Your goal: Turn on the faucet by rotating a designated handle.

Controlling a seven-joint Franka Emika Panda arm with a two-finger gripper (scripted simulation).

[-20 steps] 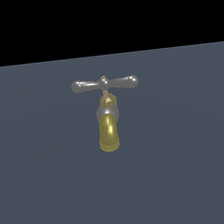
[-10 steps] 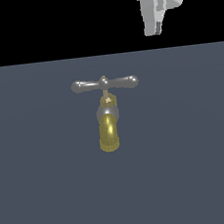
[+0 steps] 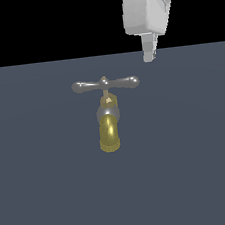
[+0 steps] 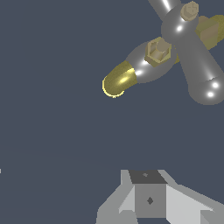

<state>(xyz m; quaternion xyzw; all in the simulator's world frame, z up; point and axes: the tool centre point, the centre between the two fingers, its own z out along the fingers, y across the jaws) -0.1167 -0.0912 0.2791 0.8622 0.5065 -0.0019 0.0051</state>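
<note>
While the brass spout (image 3: 109, 134) of the faucet (image 3: 108, 116) points toward the exterior camera on the dark grey surface (image 3: 189, 165), its grey handle (image 3: 105, 84) lies level behind it. Farther back, toward the exterior view's right, the pincer (image 3: 150, 53) hangs apart from it; I cannot tell if it is spread.

Handle (image 3: 105, 84) tops faucet (image 3: 109, 129); gripper (image 3: 150, 56) toward exterior view's right
</note>
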